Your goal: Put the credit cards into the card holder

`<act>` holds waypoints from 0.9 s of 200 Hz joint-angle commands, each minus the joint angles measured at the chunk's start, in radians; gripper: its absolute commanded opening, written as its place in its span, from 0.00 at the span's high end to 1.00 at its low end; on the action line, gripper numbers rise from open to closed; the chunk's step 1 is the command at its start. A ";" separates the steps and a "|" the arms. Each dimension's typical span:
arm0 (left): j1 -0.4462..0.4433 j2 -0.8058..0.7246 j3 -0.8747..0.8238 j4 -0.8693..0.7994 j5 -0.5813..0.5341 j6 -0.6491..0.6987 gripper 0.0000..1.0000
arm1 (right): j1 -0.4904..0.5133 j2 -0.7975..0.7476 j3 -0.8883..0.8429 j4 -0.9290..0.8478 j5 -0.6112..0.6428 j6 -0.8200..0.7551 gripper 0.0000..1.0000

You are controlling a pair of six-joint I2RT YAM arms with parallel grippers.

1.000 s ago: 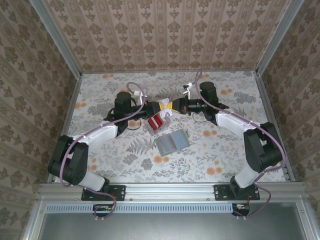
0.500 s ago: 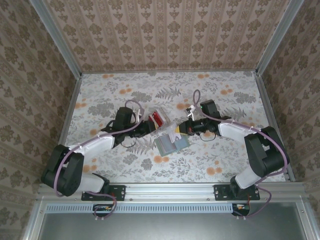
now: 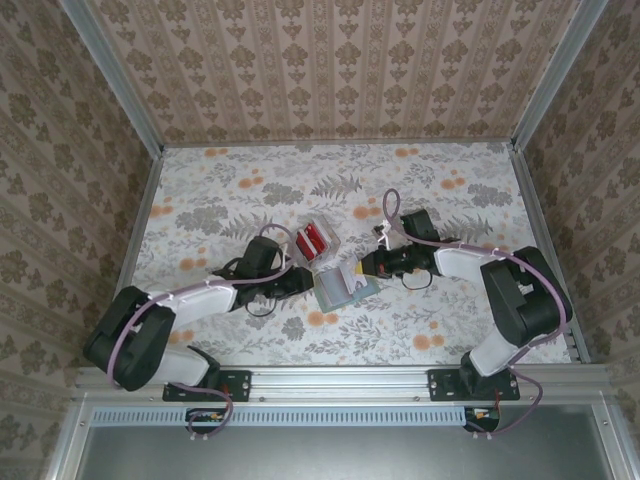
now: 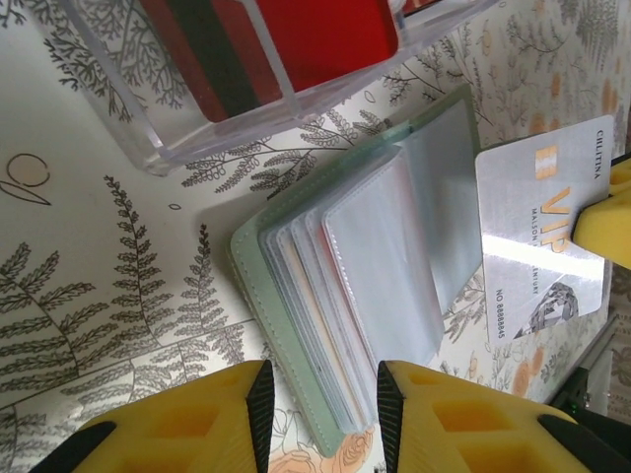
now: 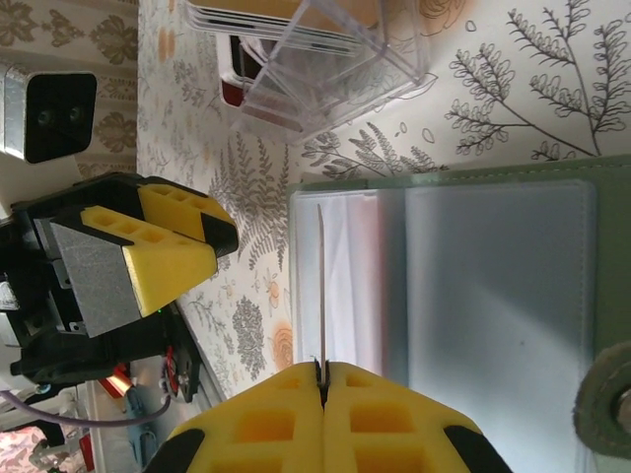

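Note:
The card holder (image 3: 347, 290) lies open on the table, a grey-green case with pale clear sleeves (image 4: 380, 251) fanned upward. My left gripper (image 4: 320, 394) is open, its yellow fingers (image 4: 187, 424) either side of the holder's near corner, with a gap on the left side. In the top view the left gripper (image 3: 308, 283) is at the holder's left edge. My right gripper (image 5: 321, 367) is shut on a silvery credit card (image 4: 540, 236), seen edge-on (image 5: 320, 286) over the holder (image 5: 493, 296). More credit cards (image 3: 314, 240), red ones, stand in a clear box.
The clear plastic box (image 4: 148, 138) sits just beyond the holder, close to both grippers (image 5: 325, 89). Patterned walls enclose the table on three sides. The floral tabletop (image 3: 220, 190) stretches open to the back and sides.
Both arms have dropped from beside the box toward the near edge. The left gripper now sits at the holder's left corner, slightly wider open. The right gripper has brought its card over the holder.

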 commanded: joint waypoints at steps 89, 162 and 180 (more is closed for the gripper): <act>-0.022 0.154 0.015 0.136 0.011 -0.055 0.67 | 0.022 0.110 0.036 0.080 0.027 -0.023 0.99; -0.030 0.170 -0.006 0.161 0.003 -0.073 0.68 | 0.049 0.116 -0.001 0.087 0.028 -0.024 0.99; -0.040 0.184 -0.007 0.171 -0.003 -0.079 0.68 | 0.051 0.107 -0.017 0.084 0.025 -0.017 0.99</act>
